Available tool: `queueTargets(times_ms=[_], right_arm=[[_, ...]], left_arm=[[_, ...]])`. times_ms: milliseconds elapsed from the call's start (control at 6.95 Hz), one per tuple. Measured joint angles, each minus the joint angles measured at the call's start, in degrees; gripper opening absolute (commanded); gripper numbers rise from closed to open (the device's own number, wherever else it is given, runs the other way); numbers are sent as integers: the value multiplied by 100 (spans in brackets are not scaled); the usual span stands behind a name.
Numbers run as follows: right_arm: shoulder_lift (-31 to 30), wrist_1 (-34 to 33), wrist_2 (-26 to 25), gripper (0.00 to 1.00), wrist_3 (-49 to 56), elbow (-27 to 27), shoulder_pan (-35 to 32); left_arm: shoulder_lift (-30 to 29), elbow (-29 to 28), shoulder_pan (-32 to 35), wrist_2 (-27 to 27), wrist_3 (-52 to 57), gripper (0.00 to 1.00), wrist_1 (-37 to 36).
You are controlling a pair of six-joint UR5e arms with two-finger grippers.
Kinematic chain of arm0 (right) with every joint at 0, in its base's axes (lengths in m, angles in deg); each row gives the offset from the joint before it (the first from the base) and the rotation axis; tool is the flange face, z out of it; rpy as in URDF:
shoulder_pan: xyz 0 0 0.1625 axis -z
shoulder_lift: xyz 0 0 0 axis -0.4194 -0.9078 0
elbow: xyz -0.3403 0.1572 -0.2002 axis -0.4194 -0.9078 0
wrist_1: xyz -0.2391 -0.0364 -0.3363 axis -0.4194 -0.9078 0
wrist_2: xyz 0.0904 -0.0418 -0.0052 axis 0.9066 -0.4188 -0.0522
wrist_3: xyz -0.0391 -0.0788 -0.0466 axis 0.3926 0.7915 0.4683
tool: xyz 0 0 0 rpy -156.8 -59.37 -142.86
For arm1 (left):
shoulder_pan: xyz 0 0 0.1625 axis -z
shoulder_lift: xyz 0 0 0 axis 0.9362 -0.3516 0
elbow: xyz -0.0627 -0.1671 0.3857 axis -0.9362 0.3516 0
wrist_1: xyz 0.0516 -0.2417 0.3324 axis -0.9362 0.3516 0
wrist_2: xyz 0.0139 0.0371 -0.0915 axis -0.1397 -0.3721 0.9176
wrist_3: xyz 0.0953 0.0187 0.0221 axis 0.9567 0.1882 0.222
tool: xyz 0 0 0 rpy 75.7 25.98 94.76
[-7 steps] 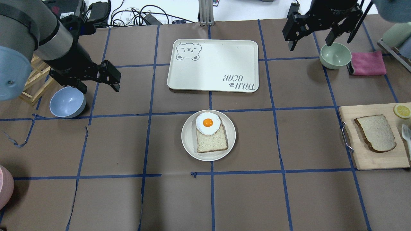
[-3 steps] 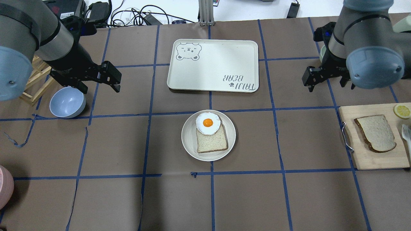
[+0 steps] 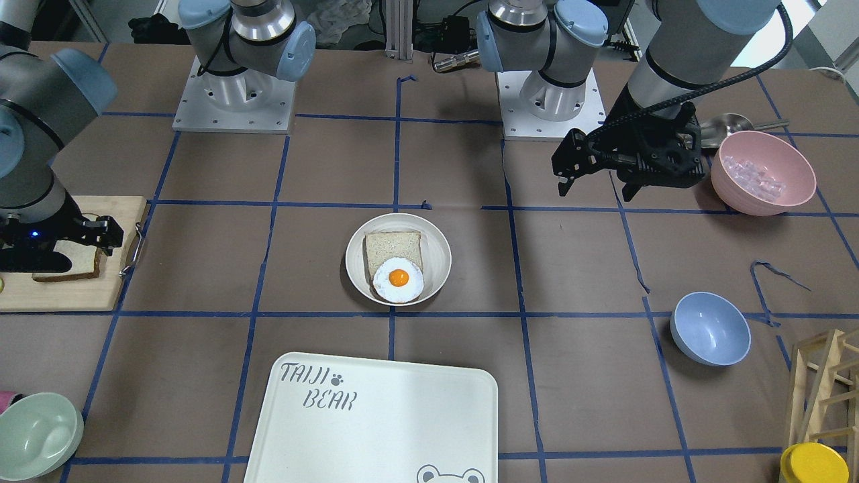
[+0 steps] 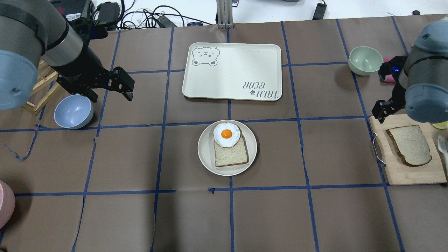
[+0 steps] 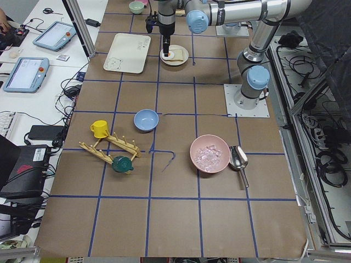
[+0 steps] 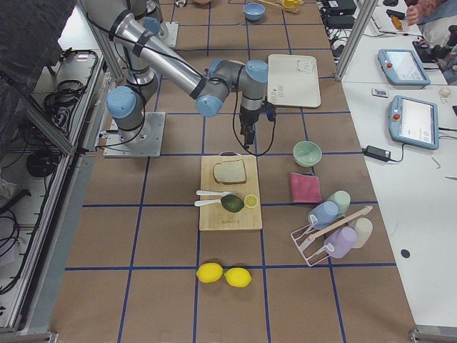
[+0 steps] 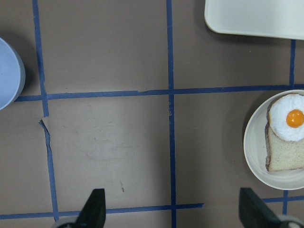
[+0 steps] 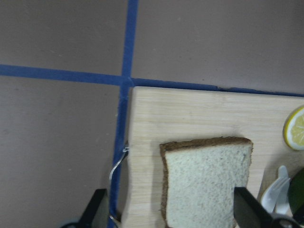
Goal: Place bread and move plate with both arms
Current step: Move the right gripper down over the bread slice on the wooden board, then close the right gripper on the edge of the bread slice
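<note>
Approach stage, by my reading: bread (image 4: pixel 409 145) lies flat and untouched on the cutting board (image 4: pixel 395 171), at the desk's right side. Right pincer (image 8: pixel 172 211) hovers above it, jaws spread wide and empty. Left pincer (image 7: pixel 173 211), likewise released, hangs well apart from the plate (image 4: pixel 204 154), which sits mid-desk carrying a paler slice (image 4: pixel 231 155) and fried egg (image 4: pixel 226 134). Next move calls for a descent straddling the crust, then closing.

Overhead vs front cams opp., plate (image 4: pixel 206 150) in both.

Brown table (image 4: pixel 115 157), blue tape grid (image 4: pixel 266 188) (some strips torn), white side desk (image 6: pixel 421 207), tangled cables (image 4: pixel 147 15) behind
</note>
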Motion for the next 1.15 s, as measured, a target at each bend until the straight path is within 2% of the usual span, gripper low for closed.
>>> queueTargets(times_ms=[144, 432, 1152], right_arm=[[139, -373, -164, 50, 303, 259, 256], [289, -614, -411, 50, 441, 581, 476], [230, -601, -98, 52, 570, 782, 507]], left_arm=[[-6, 3, 27, -2, -2, 100, -2], [-9, 5, 40, -3, 1, 100, -2], [-10, -2, 51, -3, 2, 100, -3]])
